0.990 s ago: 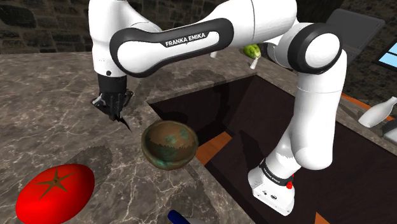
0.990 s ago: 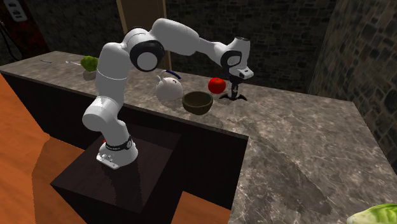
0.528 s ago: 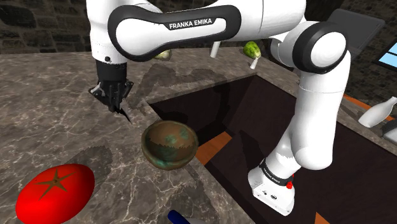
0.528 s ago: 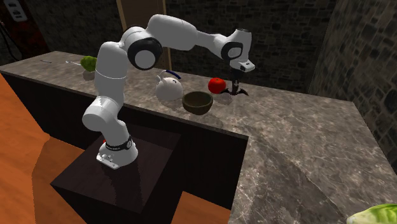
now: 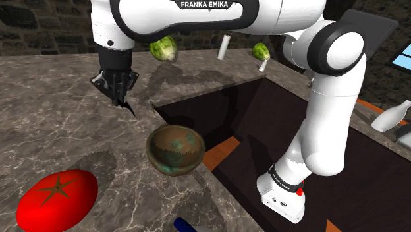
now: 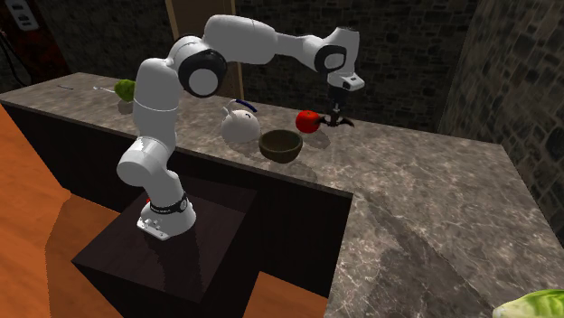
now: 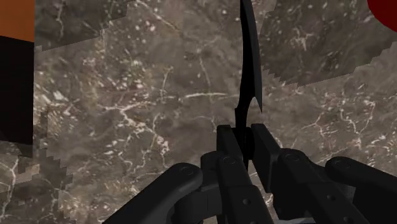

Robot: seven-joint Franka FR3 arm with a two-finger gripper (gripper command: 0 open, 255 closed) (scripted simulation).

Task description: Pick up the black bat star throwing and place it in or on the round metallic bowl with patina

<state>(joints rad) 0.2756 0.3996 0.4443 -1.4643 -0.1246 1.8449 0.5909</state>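
Black and blade-thin, the bat-shaped throwing star [image 7: 249, 70] hangs edge-on above the marble counter [image 5: 53, 132], pinched between the gripper's [image 7: 243, 137] fingers. I'd carry it steadily over the patinated metal bowl [image 5: 174, 150] nearby, centre it, and lower it inside the rim before releasing.

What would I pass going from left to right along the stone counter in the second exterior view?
green vegetable → white teapot → round bowl → red tomato → claw gripping the black star → leafy green at the picture's lower right corner
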